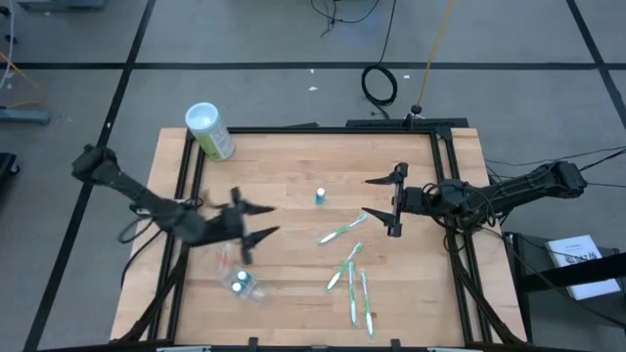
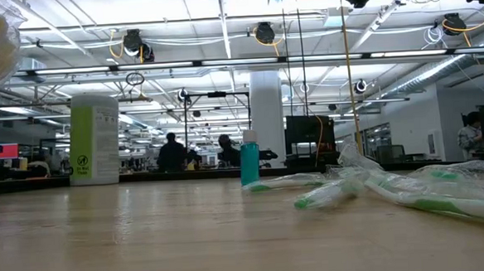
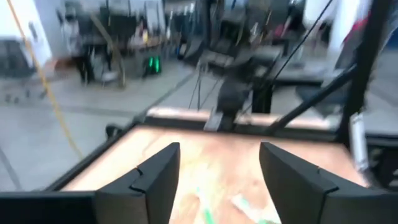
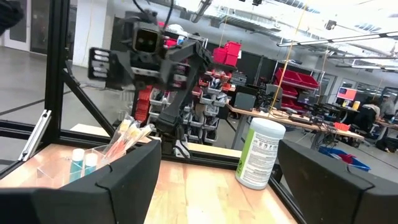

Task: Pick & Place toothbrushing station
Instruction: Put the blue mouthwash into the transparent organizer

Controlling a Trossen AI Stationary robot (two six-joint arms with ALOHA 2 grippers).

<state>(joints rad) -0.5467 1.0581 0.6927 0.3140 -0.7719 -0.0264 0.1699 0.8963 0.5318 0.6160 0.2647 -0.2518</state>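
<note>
The clear plastic holder (image 1: 242,283) stands on the table near the front left, with white-capped blue tubes (image 4: 83,164) and orange-tinted brushes (image 4: 126,135) in it. A single white-capped blue tube (image 1: 320,197) stands upright mid-table. Several white toothbrushes with green accents (image 1: 342,232) (image 1: 358,293) lie flat toward the front right. My left gripper (image 1: 266,221) hovers open above the table just beyond the holder, pointing level toward the right, with nothing between its fingers (image 3: 155,180). My right gripper (image 1: 377,198) waits open above the table's right half, facing left.
A large green canister with a white lid (image 1: 210,130) stands at the far left corner. A black frame (image 1: 293,129) rims the wooden table. Bare wood lies between the two grippers around the single tube. People show in the room beyond (image 2: 173,152).
</note>
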